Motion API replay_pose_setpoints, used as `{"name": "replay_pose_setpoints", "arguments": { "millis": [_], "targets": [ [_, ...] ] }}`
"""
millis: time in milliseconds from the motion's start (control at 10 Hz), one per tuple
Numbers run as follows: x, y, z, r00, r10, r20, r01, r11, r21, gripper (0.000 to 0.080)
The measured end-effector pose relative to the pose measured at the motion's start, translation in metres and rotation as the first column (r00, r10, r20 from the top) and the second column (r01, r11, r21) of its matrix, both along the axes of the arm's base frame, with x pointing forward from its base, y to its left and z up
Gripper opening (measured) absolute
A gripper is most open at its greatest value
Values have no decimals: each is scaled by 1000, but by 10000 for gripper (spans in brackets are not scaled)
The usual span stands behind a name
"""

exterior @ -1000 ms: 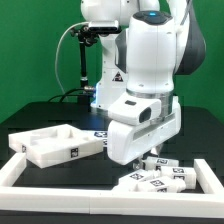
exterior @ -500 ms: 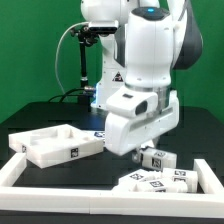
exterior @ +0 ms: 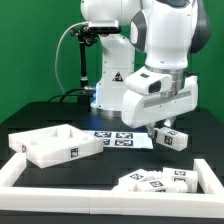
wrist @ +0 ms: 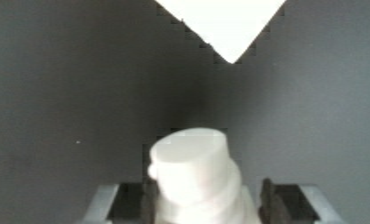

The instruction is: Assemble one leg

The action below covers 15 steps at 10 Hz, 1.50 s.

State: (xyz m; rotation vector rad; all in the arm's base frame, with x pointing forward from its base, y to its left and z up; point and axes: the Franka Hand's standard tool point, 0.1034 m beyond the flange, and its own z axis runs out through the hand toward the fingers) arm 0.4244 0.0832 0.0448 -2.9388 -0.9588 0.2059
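Grips a white leg (exterior: 172, 138) firmly in the hand (exterior: 166, 130), holding it off the table (exterior: 50, 115), just beside the marker board (exterior: 120, 139), well apart from the spare legs (exterior: 160, 180) lying in front.

Exterior view: bright, even light, faint shadows on the desk (exterior: 40, 115). Wrist view: dimmer, blurred near the fingers (wrist: 120, 205).

Arm (exterior: 165, 40) up at ext. view's right, gripper (wrist: 200, 206) fingers (wrist: 283, 203) clamped (on leg (wrist: 194, 160))
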Motion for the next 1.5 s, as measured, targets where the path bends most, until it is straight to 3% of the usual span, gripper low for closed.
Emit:
{"name": "replay_pose_setpoints", "arguments": {
  "millis": [200, 400, 500, 600, 1100, 1200, 1300, 1400, 1500],
  "targets": [
    [-2, 4, -2, 997, -71, 16, 71, 997, -4, 290],
    [-59, 15, -24, 972, -234, 16, 234, 972, -21, 290],
    [-81, 29, -32, 951, -309, 1, 309, 950, -45, 290],
    [-89, 38, -35, 942, -336, -3, 336, 940, -53, 290],
    [-89, 46, -38, 930, -366, -5, 366, 930, -44, 290],
    [-89, 46, -38, 931, -366, -5, 365, 930, -44, 365],
    [-90, 46, -38, 931, -366, -5, 365, 930, -44, 502],
    [-90, 45, -37, 933, -359, -11, 358, 933, -47, 502],
    [-82, 38, -23, 946, -322, -40, 320, 945, -63, 618]
  ]
}}
